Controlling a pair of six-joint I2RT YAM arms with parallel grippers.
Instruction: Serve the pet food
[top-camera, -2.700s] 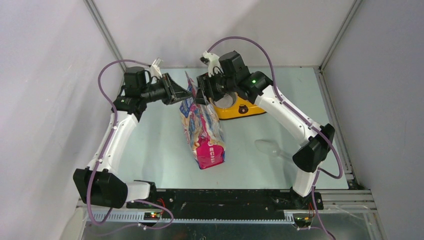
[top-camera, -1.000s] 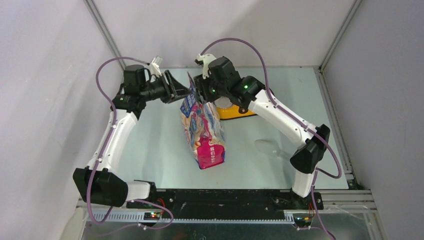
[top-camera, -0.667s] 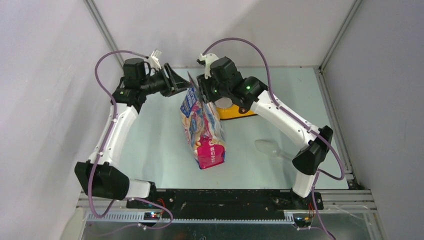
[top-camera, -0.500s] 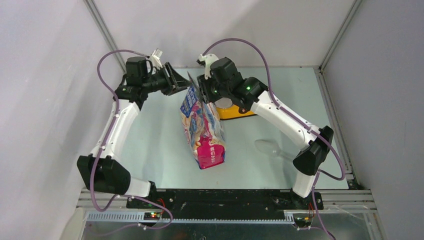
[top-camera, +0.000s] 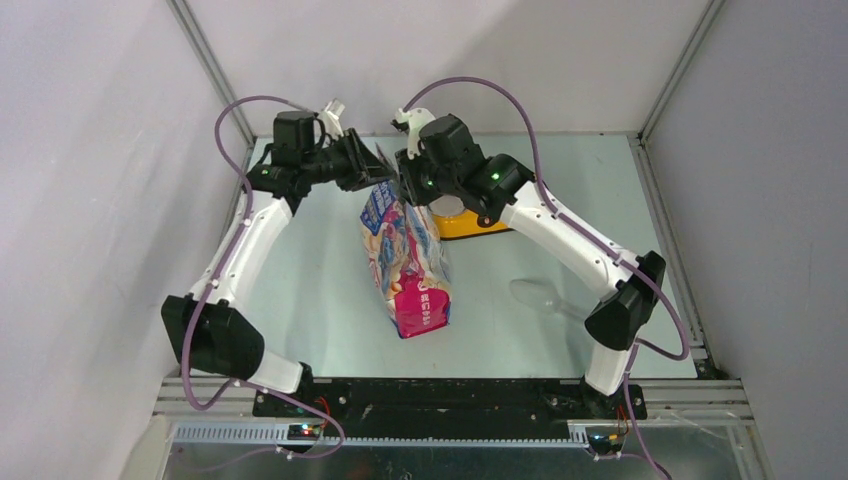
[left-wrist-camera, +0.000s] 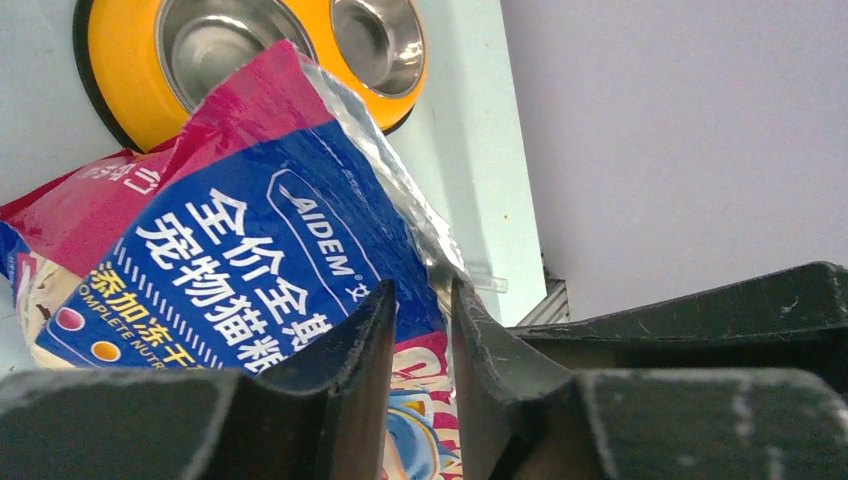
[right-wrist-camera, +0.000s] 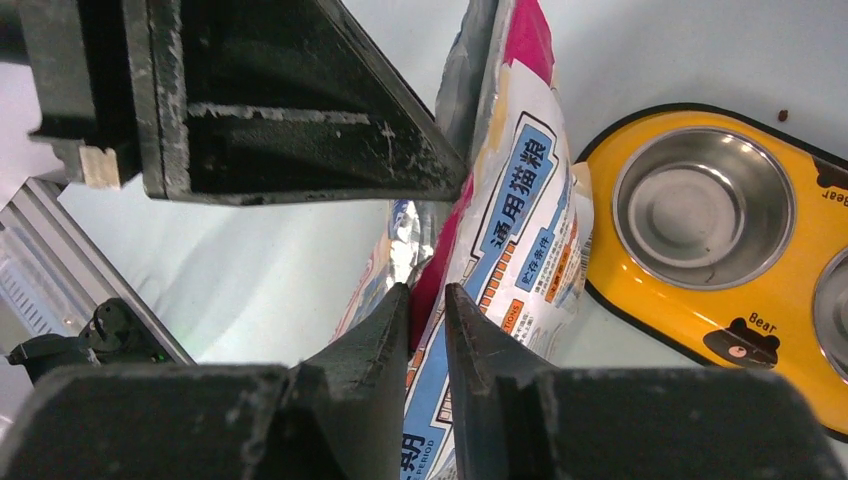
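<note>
Presently the right claw (right-wrist-camera: 427, 300) is nearly closed around the pink top edge of the bag (right-wrist-camera: 520, 230), its two fingers almost meeting with the film between them. The left claw (left-wrist-camera: 421, 305) is narrowed to a slit at the opposite, silver-lined lip; the lip shows in that slit, but I cannot tell whether the fingers press it. The bag stands propped in the middle of the table (top-camera: 320, 290), its top up between the two claws and its base nearer the arms. No pet food shows, so I judge it is inside the bag. The film looks glossy, thin and crinkly, likely slippery and quick to fold, with the weight low in the bulging body. The flat lip on either side of the mouth is probably the surest hold. Loose pellets would pour fast and bounce off steel. Just beside the bag lies one yellow double bowl (right-wrist-camera: 650, 300) with two steel cups (right-wrist-camera: 705, 205), neither showing pellets. A lone brown speck (right-wrist-camera: 783, 115) sits beyond the bowl, perhaps a stray pellet. One clear scoop (top-camera: 535, 293) lies apart toward the right arm. In all: one bag, one bowl, two cups, one scoop.
</note>
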